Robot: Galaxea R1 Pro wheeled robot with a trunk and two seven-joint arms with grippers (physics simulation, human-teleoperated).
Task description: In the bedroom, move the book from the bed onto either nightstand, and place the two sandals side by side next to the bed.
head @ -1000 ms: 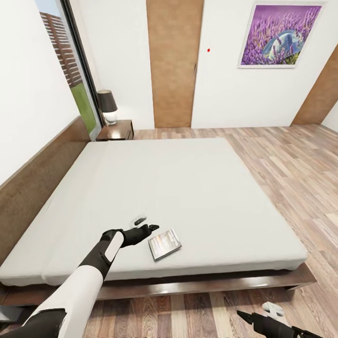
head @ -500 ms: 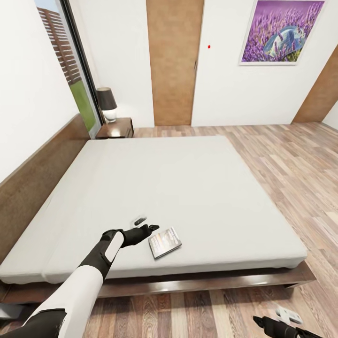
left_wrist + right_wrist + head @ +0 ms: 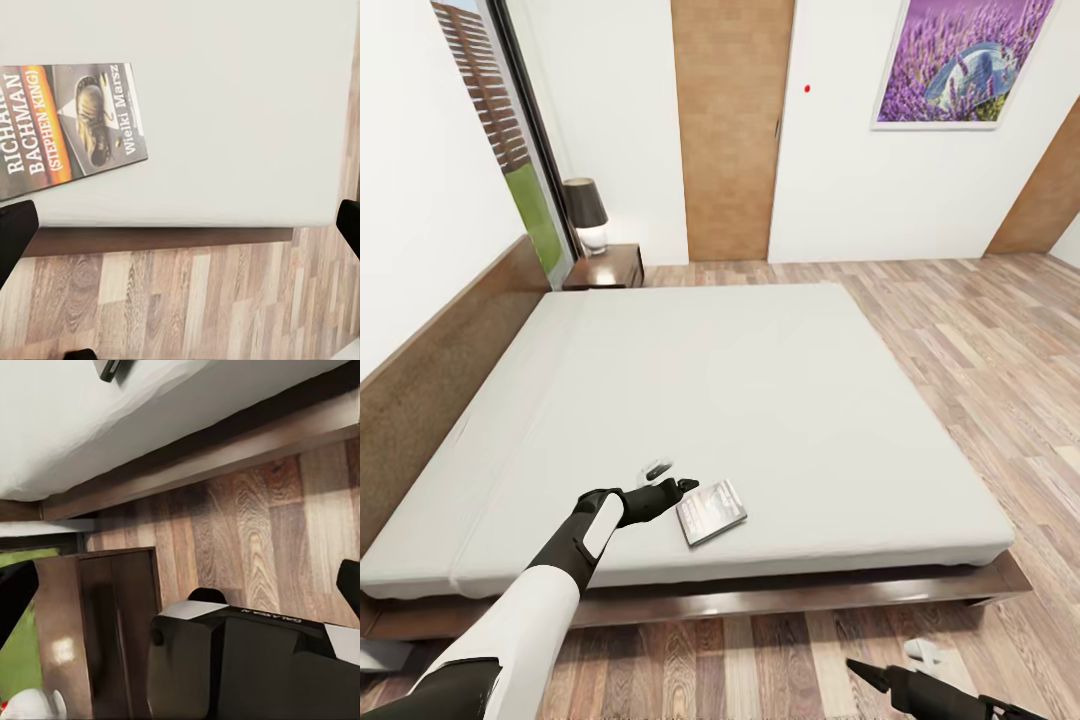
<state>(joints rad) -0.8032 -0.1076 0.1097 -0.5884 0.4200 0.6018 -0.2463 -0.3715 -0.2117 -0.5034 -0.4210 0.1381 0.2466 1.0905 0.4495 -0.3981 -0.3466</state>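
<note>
**Pale-grey mattress, book by the near edge**

Grey-brown plank floor (image 3: 960, 330) runs bare along the near side of the bed (image 3: 760, 400) and on past its right side to the far wall. At the bottom of the head view the right end effector (image 3: 875, 677) hangs low over that floor, dark fingers parted, holding nothing; the picture's edge cuts off its arm. Above the mattress's near edge, the left end effector (image 3: 682, 487) hovers spread open, its fingertips just beside the book (image 3: 711, 511) and not clearly touching it. The book lies flat on the mattress, close to the near edge. The left wrist view reads its cover as "RICHARD BACHMAN (STEPHEN KING)" on an orange band and "Wielki Marsz" in white; the frame crops the cover's far end. The mattress beyond is bare. In the far left corner a nightstand (image 3: 606, 268) carries a dark-shaded lamp (image 3: 586, 212), beside a wooden door (image 3: 730, 130). A lavender picture (image 3: 960, 65) is cut off at top.
</note>
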